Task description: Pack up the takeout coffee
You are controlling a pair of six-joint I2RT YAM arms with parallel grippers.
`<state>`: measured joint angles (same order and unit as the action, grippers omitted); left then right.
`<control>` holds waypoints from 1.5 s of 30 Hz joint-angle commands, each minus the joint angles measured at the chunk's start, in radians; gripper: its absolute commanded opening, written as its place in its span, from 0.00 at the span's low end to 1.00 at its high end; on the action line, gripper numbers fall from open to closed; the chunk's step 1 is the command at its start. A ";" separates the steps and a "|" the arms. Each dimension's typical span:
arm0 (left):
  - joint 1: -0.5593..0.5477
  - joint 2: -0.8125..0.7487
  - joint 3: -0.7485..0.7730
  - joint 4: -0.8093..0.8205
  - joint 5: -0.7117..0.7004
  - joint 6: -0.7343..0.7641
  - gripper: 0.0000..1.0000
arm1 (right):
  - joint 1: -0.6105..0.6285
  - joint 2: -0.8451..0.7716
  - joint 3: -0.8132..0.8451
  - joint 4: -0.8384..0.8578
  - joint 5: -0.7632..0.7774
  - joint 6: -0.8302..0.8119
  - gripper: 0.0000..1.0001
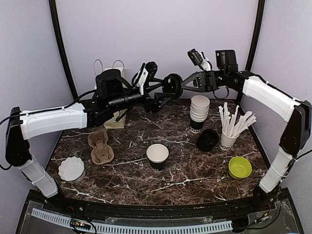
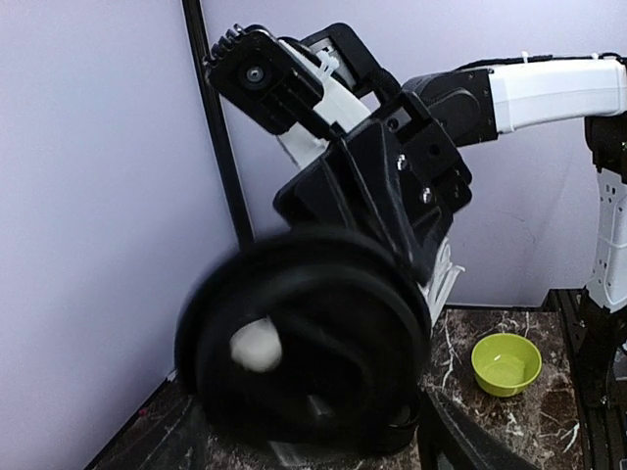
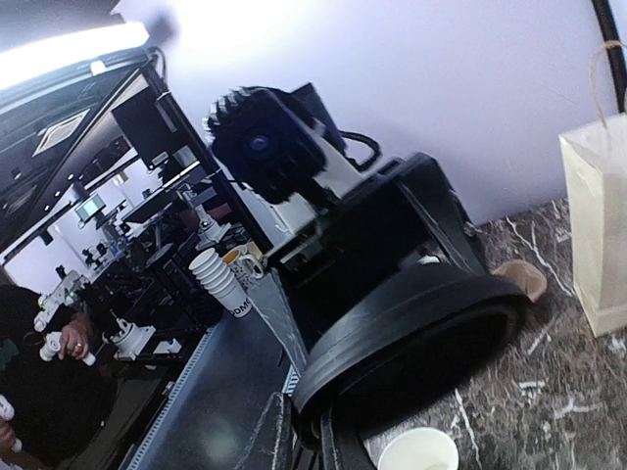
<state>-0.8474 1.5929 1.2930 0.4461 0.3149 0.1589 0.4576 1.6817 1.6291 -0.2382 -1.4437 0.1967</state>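
Both arms are raised off the table (image 1: 136, 126) and reach inward, meeting high over its far half; the left arm runs almost level, its forearm stretched rightward; the right arm climbs steeply from its base, bends at the elbow and reaches leftward with the wrist level. Between the two claws a round black lid (image 1: 172, 84) stands on edge in the air. The right claw (image 1: 185, 84) has its fingers (image 3: 338, 446) drawn close on the lid's rim, pinching it; the left claw (image 1: 162, 96) sits at the lid's opposite, lower side, and stands spread, the blurred lid filling its wrist view.

Below both claws, nearer the bases, an open cup (image 1: 157, 156) stands upright and lidless on the table; under the right claw is a stack of cups (image 1: 199, 111), a pile of black lids (image 1: 208, 140) just beside it; off to that claw's right stand a cup of white sticks (image 1: 229, 131) and, nearer the bases, a green bowl (image 1: 240, 167). Below the left forearm lies a cardboard cup carrier (image 1: 100, 146); behind that arm stands a paper bag (image 1: 117, 68).
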 commanded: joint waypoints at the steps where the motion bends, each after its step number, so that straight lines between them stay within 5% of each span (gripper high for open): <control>1: 0.004 -0.106 0.042 -0.338 -0.056 0.056 0.75 | -0.150 -0.084 0.028 -0.217 -0.001 -0.001 0.07; 6: 0.003 -0.125 0.106 -0.757 -0.085 0.074 0.75 | -0.119 -0.108 0.014 -0.421 -0.001 -0.001 0.07; 10: 0.004 -0.123 0.119 -0.878 -0.099 0.072 0.72 | -0.107 -0.107 -0.022 -0.470 -0.001 -0.001 0.07; 16: 0.004 -0.152 0.036 -0.741 -0.144 0.040 0.72 | -0.055 -0.087 -0.016 -0.467 -0.001 -0.001 0.07; 21: 0.004 -0.222 -0.024 -0.569 -0.175 0.049 0.84 | -0.008 -0.074 -0.009 -0.480 -0.001 -0.001 0.07; 29: 0.004 -0.233 -0.086 -0.182 -0.048 0.059 0.94 | 0.034 -0.024 0.069 -0.491 -0.001 -0.001 0.07; 34: 0.003 -0.179 -0.066 -0.113 0.098 0.049 0.94 | 0.035 -0.019 0.083 -0.477 -0.001 -0.001 0.07; 45: -0.008 -0.092 -0.009 -0.043 0.175 0.036 0.99 | 0.035 -0.006 0.101 -0.461 -0.001 -0.001 0.07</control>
<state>-0.8471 1.4891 1.2320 0.3466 0.4313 0.1989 0.4858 1.6608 1.6932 -0.7197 -1.4387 0.1967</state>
